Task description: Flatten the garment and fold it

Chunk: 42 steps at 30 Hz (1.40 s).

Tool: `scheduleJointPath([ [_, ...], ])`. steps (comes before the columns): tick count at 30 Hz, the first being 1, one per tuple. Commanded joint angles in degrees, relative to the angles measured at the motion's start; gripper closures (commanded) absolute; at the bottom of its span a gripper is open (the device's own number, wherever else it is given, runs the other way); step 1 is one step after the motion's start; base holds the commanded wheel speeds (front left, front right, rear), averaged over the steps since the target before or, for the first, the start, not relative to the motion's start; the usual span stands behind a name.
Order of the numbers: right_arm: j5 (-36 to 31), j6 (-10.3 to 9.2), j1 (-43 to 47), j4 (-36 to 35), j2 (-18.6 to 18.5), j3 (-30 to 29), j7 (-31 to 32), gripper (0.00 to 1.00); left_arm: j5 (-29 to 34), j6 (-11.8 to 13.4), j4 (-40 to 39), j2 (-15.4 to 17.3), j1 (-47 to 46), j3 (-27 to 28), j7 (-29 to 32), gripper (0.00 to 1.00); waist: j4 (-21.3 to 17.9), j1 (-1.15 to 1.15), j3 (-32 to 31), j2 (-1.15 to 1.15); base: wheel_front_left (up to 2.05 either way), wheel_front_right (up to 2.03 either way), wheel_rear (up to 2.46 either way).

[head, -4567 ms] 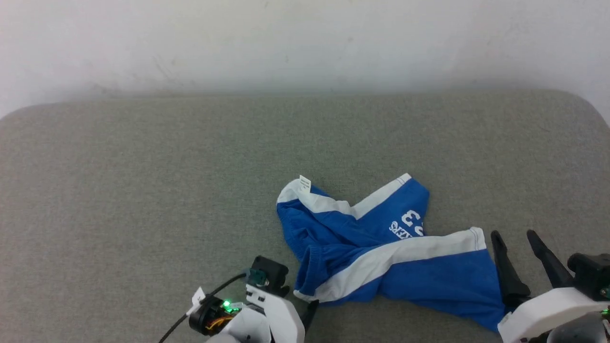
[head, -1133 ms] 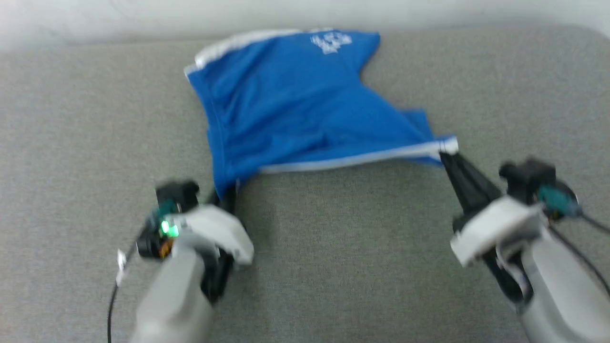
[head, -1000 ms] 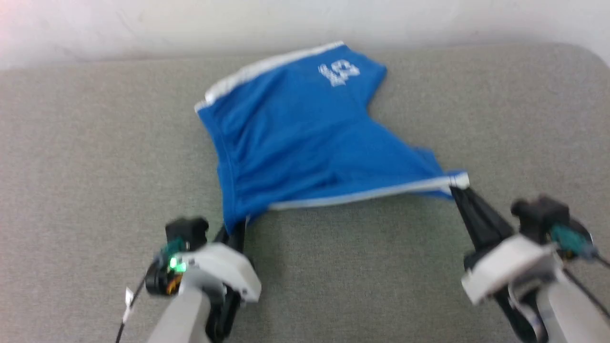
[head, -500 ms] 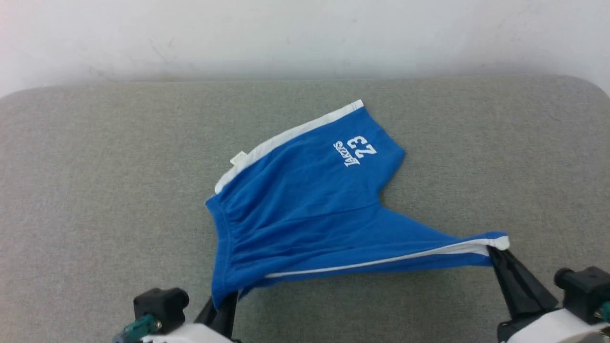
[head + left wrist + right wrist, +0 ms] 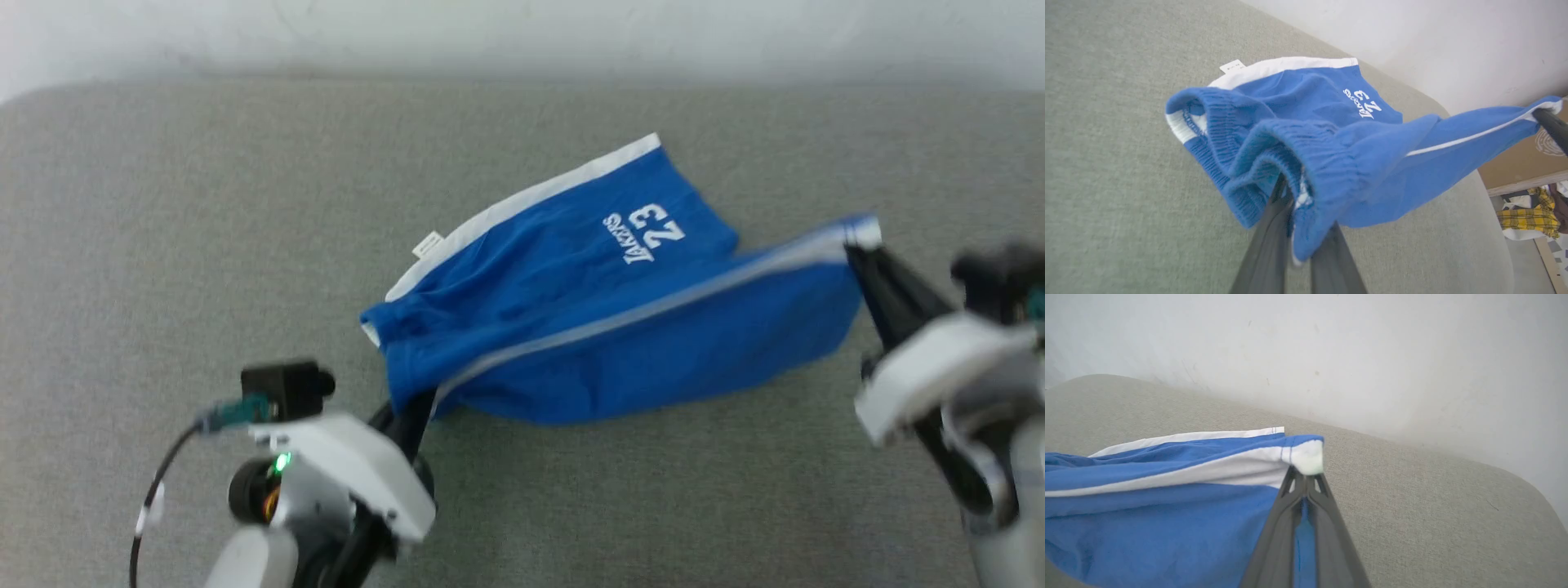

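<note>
1. Garment [image 5: 604,327]: centre of the head view, a little to the right. Blue shorts, strung between the two grippers. The near edge is lifted off the grey bench [image 5: 163,245]; the far leg lies on it.
2. Left gripper [image 5: 418,404]: lower left of centre in the head view. Its fingers are pressed together on the gathered waistband [image 5: 1298,143] (in the left wrist view the elastic is bunched over and between both dark fingers).
3. Right gripper [image 5: 859,255]: right side of the head view, mid height. It pinches the white hem corner of one leg. In the right wrist view that corner sits just at the fingertips, with blue fabric in the slit between the fingers.
4. The held leg runs from lower left to upper right with a thin pale stripe along it. A blue fold sags below the stripe.
5. The other leg points to the upper centre, with a broad white stripe [image 5: 522,204] along its upper-left edge. The white "23" print [image 5: 653,233] faces up.
6. Small white label [image 5: 427,244]: sticks out beside that stripe, left of centre, over the bench.
7. Pale wall [image 5: 522,33]: across the top of the frame, behind the bench's far edge.
8. Left wrist view, lower right corner: yellow checked cloth [image 5: 1529,216] beyond the bench's rounded edge.
</note>
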Motion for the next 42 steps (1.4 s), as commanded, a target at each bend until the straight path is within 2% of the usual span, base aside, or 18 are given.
scheduleJointPath([
  [1, 0.5, -0.12, -1.6, 0.7, -0.3, 0.1, -0.2, 1.00, -0.4, -0.3, 0.6, -0.3, -1.1, 0.3, -0.1, 1.00, 2.2, -0.01, 2.9, -0.01, 0.00, 0.00, 0.00],
  [10, 5.9, -0.12, -23.6, 21.0, -3.2, 9.8, -0.5, 1.00, -5.1, -3.9, 11.7, -3.6, -13.4, 2.1, -2.7, 1.00, 6.2, -0.01, 8.1, -0.01, 0.00, 0.00, 0.00],
  [20, 9.4, -0.12, -36.9, 40.8, -4.2, 15.9, -4.8, 1.00, -7.9, -6.5, 20.5, -5.8, -20.7, 1.4, -6.6, 1.00, 9.1, -0.01, 11.5, -0.01, 0.00, 0.00, 0.00],
  [21, 9.8, -0.12, -37.6, 42.4, -4.0, 16.4, -5.5, 0.98, -8.1, -6.8, 21.4, -6.0, -21.2, 1.0, -6.8, 1.00, 9.2, -0.01, 11.6, -0.01, 0.00, 0.00, 0.00],
  [22, 10.1, -0.12, -38.0, 43.9, -3.8, 17.1, -6.0, 0.75, -8.1, -7.1, 22.3, -6.1, -21.6, 0.6, -7.1, 0.98, 9.2, -0.01, 11.7, -0.01, 0.00, 0.00, 0.00],
  [23, 10.3, -0.12, -38.4, 45.4, -3.7, 17.8, -6.6, 0.55, -8.3, -7.5, 23.0, -6.2, -21.9, 0.3, -7.4, 0.62, 9.1, -0.01, 11.7, -0.01, 0.00, 0.00, 0.00],
  [24, 10.7, -0.12, -38.6, 46.6, -3.6, 18.5, -7.4, 0.09, -8.4, -7.8, 23.6, -6.3, -22.2, 0.0, -7.8, 0.21, 9.2, -0.01, 11.7, -0.01, 0.00, 0.00, 0.00],
  [25, 11.1, -0.12, -38.8, 47.6, -3.5, 19.1, -8.4, 0.00, -8.1, -8.1, 24.0, -6.3, -22.5, -0.4, -8.5, 0.00, 9.2, -0.01, 11.6, -0.01, 0.00, 0.00, 0.00],
  [29, 9.4, -0.12, -38.4, 50.2, -4.6, 23.1, -14.5, 0.00, -8.4, -9.0, 25.7, -6.6, -22.1, -0.7, -11.6, 0.00, 8.9, -0.01, 10.1, -0.01, 0.00, 0.00, 0.00],
  [34, 9.8, -0.12, -36.1, 50.5, -4.2, 23.8, -24.4, 0.00, -6.9, -8.3, 25.6, -6.4, -19.7, -0.3, -15.8, 0.00, 7.9, -0.01, 6.9, -0.01, 0.00, 0.00, 0.00],
  [37, 9.8, -0.12, -33.9, 49.0, -3.9, 23.6, -28.3, 0.00, -5.0, -6.8, 23.9, -4.9, -17.6, 0.2, -17.6, 0.00, 7.0, -0.01, 4.3, -0.01, 0.00, 0.00, 0.00],
  [42, 7.6, -0.12, -28.6, 42.6, -3.6, 19.9, -30.6, 0.00, -1.3, -3.0, 18.7, -1.4, -14.4, 0.9, -17.9, 0.00, 5.2, -0.01, 0.7, -0.01, 0.00, 0.00, 0.00],
])
